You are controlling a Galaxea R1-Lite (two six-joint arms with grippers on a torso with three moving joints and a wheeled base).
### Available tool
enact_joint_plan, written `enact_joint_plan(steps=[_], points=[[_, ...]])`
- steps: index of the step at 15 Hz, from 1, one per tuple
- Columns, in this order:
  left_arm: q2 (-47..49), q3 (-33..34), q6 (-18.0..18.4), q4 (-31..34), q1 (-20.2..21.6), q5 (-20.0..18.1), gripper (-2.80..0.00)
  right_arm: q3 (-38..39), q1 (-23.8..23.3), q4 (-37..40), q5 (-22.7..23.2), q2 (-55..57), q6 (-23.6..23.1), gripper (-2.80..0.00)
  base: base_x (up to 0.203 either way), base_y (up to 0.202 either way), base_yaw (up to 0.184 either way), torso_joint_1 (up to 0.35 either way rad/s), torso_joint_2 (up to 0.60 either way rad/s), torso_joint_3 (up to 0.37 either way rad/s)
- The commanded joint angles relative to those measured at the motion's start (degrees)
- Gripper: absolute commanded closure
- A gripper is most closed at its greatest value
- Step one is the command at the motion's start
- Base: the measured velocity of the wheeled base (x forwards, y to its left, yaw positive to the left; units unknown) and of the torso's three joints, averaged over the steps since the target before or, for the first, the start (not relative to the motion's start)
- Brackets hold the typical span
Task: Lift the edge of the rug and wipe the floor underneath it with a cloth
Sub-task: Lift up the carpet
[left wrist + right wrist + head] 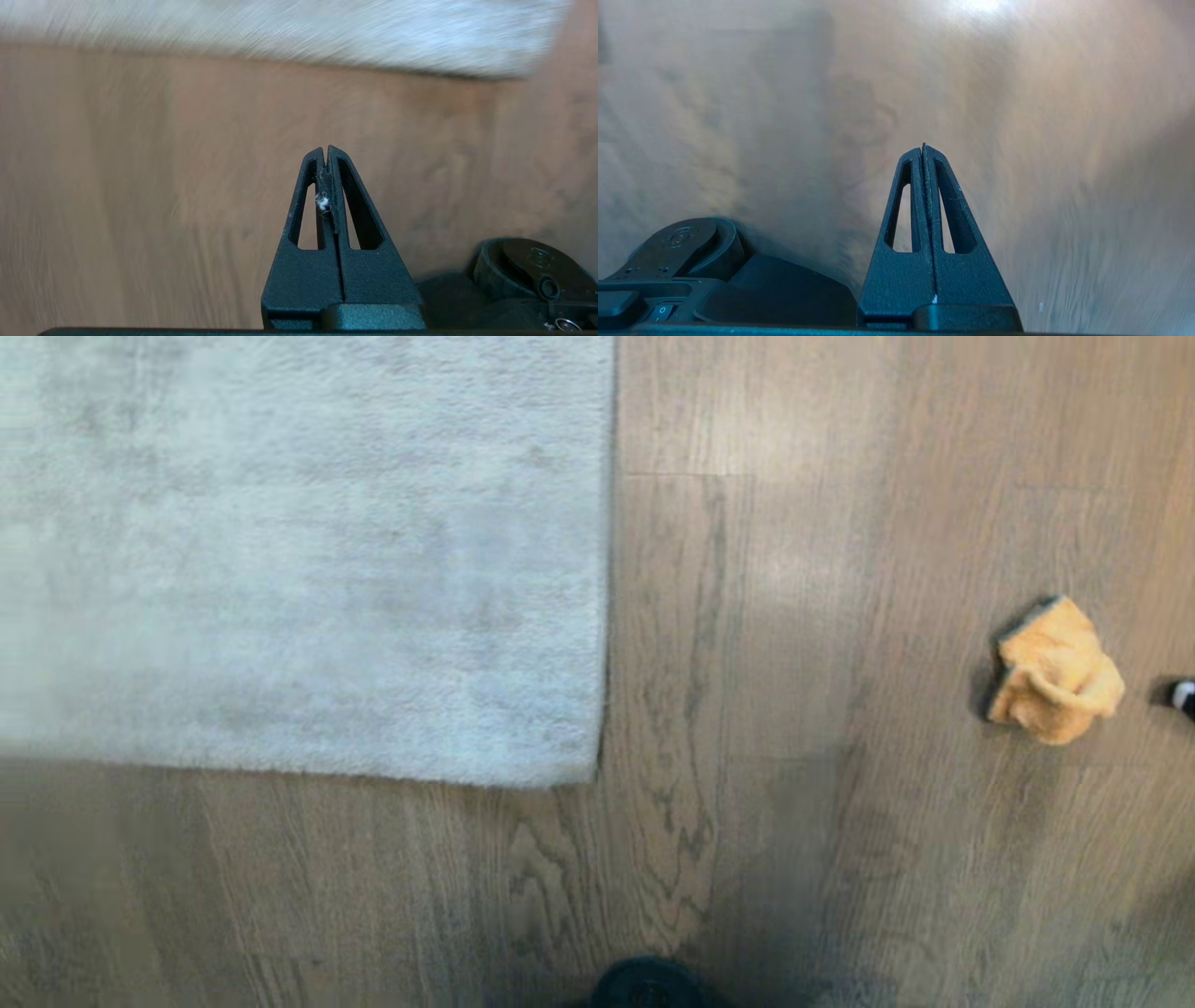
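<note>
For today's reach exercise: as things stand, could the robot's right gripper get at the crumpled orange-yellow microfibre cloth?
Probably yes: the crumpled orange-yellow microfibre cloth lies alone on bare grey-brown plank floor, nothing covering it. The right gripper is shut, so it must open first.

Cloth (1055, 672) lies on floor (794, 709), right of rug (299, 551).

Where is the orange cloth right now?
In the head view, the orange cloth lies crumpled on the bare wooden floor at the right, well apart from the grey rug.
</note>
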Motion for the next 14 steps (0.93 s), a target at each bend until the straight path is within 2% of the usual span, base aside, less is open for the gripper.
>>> enact_joint_plan(steps=[1,4,6,14], points=[[0.05,0.01,0.0,-0.04,0.01,0.03,0.0,0.0,0.01,0.01,0.0,-0.01,0.0,0.0,-0.005,-0.012,0.213,0.002,0.0,0.007],[0.05,0.01,0.0,-0.04,0.01,0.03,0.0,0.0,0.01,0.01,0.0,-0.01,0.0,0.0,0.0,-0.009,0.188,0.002,0.0,0.002],[0.05,0.01,-0.03,-0.04,0.01,0.03,0.0,0.0,0.01,0.01,0.0,-0.01,0.0,0.0,-0.001,-0.004,0.086,0.004,0.0,0.006],[0.05,0.01,-0.09,-0.04,0.01,0.03,0.0,0.0,0.01,0.01,0.0,-0.01,0.0,0.0,0.0,0.0,0.0,0.0,0.0,0.0]])
